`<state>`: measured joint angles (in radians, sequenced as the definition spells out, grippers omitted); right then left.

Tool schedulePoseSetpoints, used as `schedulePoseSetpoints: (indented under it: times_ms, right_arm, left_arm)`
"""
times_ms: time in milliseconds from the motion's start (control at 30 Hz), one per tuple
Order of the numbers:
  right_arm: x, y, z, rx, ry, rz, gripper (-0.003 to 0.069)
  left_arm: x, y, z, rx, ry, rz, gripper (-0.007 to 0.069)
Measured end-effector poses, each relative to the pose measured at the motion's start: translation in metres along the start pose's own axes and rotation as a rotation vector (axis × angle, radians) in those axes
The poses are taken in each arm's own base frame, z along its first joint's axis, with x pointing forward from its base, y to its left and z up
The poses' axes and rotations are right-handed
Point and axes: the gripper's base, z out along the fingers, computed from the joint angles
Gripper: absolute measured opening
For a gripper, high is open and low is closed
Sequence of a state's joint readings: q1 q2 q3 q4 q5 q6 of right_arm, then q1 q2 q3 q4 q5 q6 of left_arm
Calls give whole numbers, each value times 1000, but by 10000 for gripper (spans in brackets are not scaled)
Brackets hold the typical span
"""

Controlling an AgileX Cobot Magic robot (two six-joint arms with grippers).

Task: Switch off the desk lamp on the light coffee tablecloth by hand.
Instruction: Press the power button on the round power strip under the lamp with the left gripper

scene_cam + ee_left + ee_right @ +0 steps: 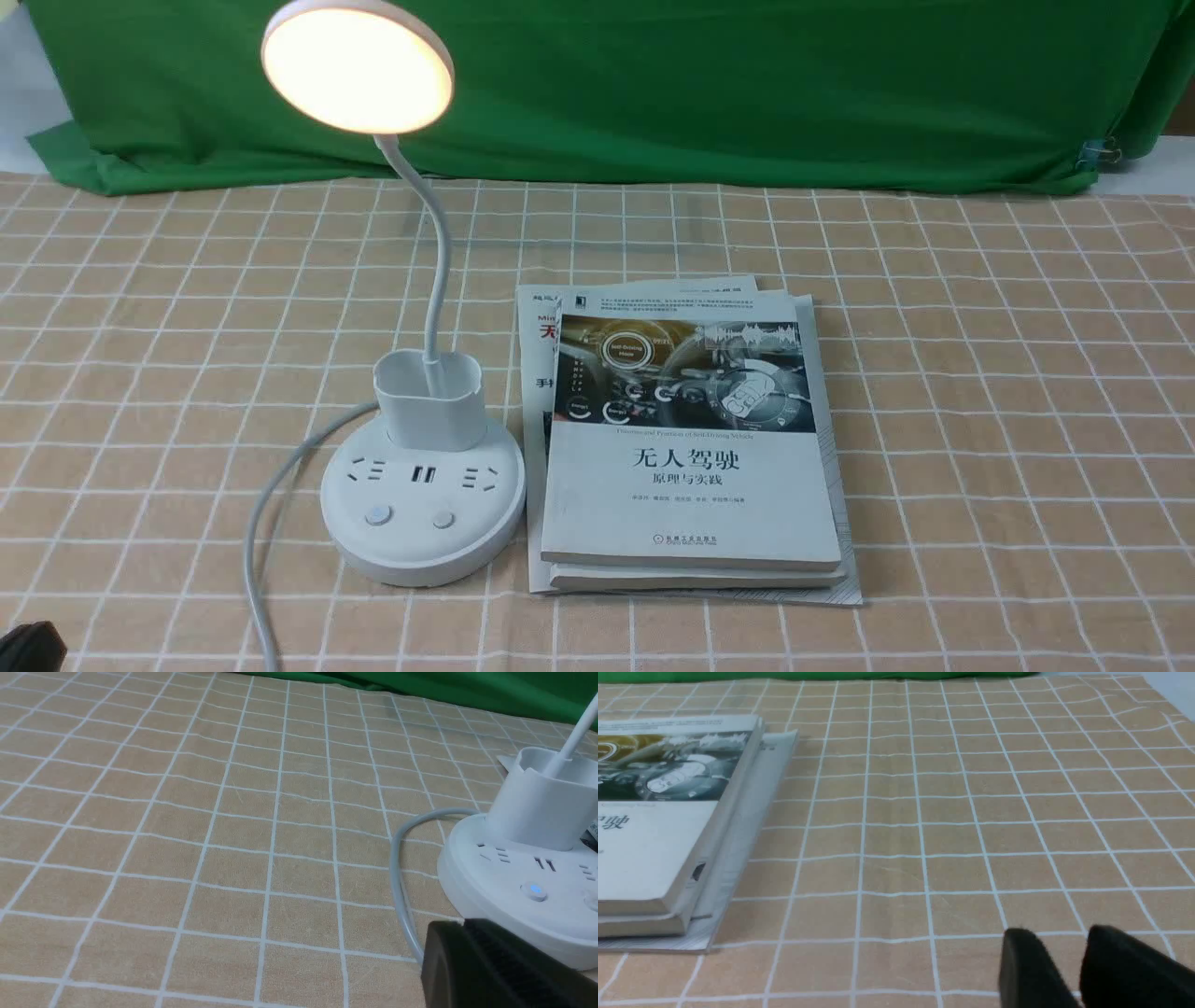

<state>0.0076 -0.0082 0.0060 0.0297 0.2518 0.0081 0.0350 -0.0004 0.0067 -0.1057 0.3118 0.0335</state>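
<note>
The desk lamp stands left of centre on the light coffee tablecloth (934,373). Its disc head (358,65) glows warm white. The bendy neck rises from the pen cup (428,397) on the round base (422,551), which carries two buttons (378,514). In the left wrist view the nearer button (535,889) shows a small blue light. My left gripper (465,924) is shut and empty, low, well to the left of the base's rim and the white cord (397,877); only its tip (28,649) shows at the front view's corner. My right gripper (1064,938) hovers over bare cloth, slightly open, holding nothing.
A stack of books (691,448) lies right beside the lamp base, and its edge (668,858) shows in the right wrist view. The cord (266,523) loops off the base toward the near table edge. A green backdrop cloth (747,84) hangs behind.
</note>
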Motion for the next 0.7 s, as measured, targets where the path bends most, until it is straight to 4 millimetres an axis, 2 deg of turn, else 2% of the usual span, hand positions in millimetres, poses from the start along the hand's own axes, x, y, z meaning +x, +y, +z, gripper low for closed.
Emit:
schedulePoseSetpoints:
  times_ms: [200,333,367,500,600,700]
  right_arm:
    - [0,0,0,0,0,0,243]
    - [0,0,0,0,0,0,243]
    - [0,0,0,0,0,0,243]
    - [0,0,0,0,0,0,243]
    - [0,0,0,0,0,0,243]
    - [0,0,0,0,0,0,243]
  left_arm:
    - [-2,0,0,1,-22,-3,1]
    - [-4,-2,0,22,-45,-84,1]
    - [-8,-4,0,49,-88,-216,1]
    - [-19,-4,-2,100,-198,-548,1]
    - [-25,-1,-3,108,-259,-671,1]
    - [-27,0,-4,101,-287,-680,1]
